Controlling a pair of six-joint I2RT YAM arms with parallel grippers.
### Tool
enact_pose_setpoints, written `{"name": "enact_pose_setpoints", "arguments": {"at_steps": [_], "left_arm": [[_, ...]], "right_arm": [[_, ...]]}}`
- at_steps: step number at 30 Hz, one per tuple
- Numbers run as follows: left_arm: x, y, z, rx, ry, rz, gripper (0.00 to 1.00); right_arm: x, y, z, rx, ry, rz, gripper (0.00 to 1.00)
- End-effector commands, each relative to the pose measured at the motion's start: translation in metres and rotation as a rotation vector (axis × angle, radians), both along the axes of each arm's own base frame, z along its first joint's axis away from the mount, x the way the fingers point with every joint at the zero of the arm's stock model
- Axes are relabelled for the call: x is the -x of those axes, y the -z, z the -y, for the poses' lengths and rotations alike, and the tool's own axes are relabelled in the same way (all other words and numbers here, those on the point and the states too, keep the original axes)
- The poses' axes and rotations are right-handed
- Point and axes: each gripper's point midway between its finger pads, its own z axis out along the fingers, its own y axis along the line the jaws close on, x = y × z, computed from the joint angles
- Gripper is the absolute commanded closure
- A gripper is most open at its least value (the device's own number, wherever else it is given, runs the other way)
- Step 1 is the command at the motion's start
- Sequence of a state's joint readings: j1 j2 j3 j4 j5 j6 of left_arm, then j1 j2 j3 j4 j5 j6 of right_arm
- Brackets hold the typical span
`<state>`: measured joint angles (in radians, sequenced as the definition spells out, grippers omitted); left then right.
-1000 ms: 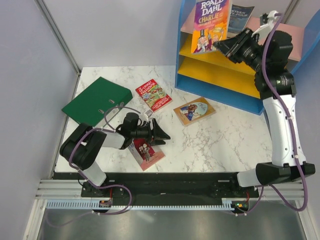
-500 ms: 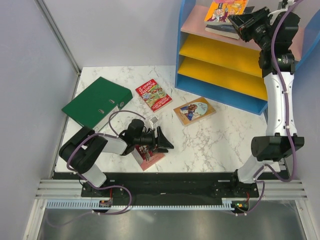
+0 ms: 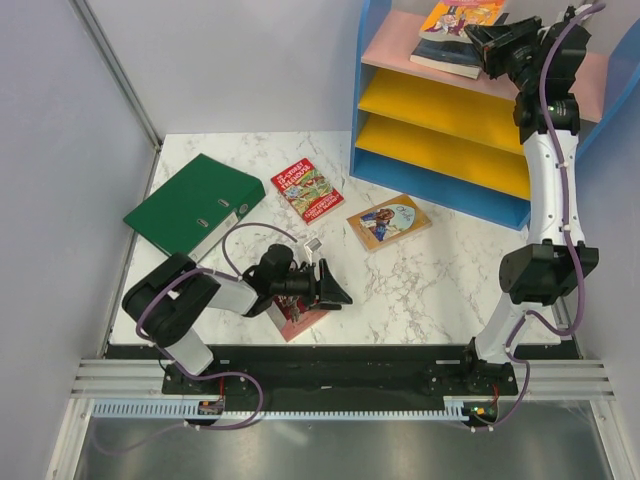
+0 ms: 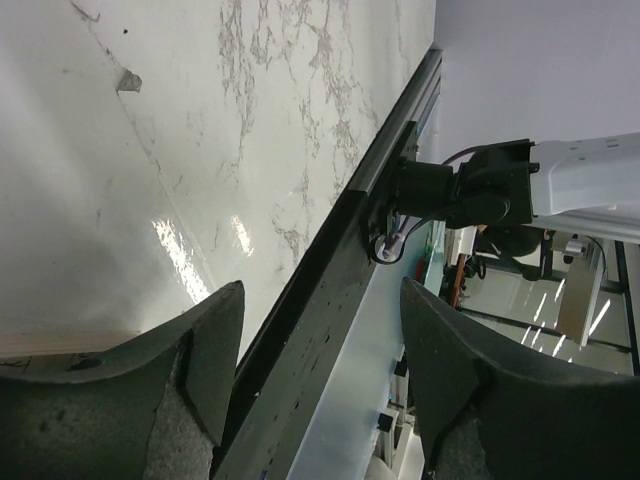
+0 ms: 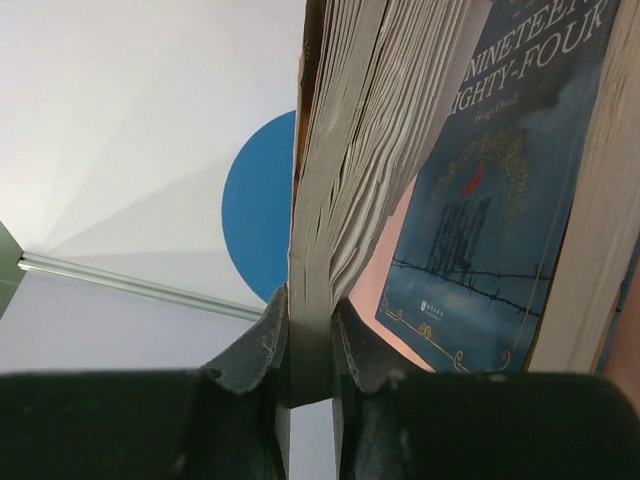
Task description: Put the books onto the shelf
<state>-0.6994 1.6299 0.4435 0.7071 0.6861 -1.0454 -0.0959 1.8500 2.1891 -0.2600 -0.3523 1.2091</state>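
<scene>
Right gripper (image 3: 482, 40) clamps the purple-orange Roald Dahl paperback (image 3: 462, 14) by its page edge, over the dark blue-grey paperback (image 3: 440, 58) on the blue slanted shelf's (image 3: 365, 100) pink top board. Left gripper (image 3: 330, 290): jaws wide, holding nothing, well apart from the shelf, beside the pink-red paperback (image 3: 298, 319).

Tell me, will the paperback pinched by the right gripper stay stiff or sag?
Probably floppy: the right gripper grips the paperback by one edge, and its pages fan apart. Likely light, being thin. Released, it should lie flat on Nineteen Eighty-Four, not roll.
</scene>
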Motion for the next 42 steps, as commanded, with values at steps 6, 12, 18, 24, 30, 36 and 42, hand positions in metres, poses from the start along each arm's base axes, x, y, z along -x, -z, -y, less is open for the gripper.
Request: {"name": "enact_pose_setpoints", "arguments": {"at_steps": [6,12,18,24,30,36,42], "left_arm": [[0.0,0.002,0.004,0.028,0.015,0.057,0.31],[0.0,0.002,0.004,0.03,0.015,0.059,0.31],[0.001,0.003,0.004,0.03,0.017,0.056,0.31],[0.002,0.005,0.003,0.03,0.019,0.053,0.31],[0.004,0.007,0.003,0.032,0.018,0.045,0.31],[0.004,0.007,0.002,0.036,0.013,0.044,0.32],[0.006,0.008,0.001,0.042,0.011,0.042,0.32]], "right_arm": [[0.003,-0.023,0.0,-0.02,-0.022,0.095,0.81],[0.004,-0.005,0.004,-0.019,0.002,0.053,0.76],[0.003,-0.005,0.007,-0.024,0.011,0.052,0.75],[0.0,0.006,0.008,-0.029,0.005,0.027,0.59],[0.009,0.012,0.015,-0.029,0.031,0.008,0.29],[0.017,0.018,0.023,-0.015,0.045,-0.018,0.02],[0.028,0.022,0.032,0.01,0.073,-0.031,0.02]]}}
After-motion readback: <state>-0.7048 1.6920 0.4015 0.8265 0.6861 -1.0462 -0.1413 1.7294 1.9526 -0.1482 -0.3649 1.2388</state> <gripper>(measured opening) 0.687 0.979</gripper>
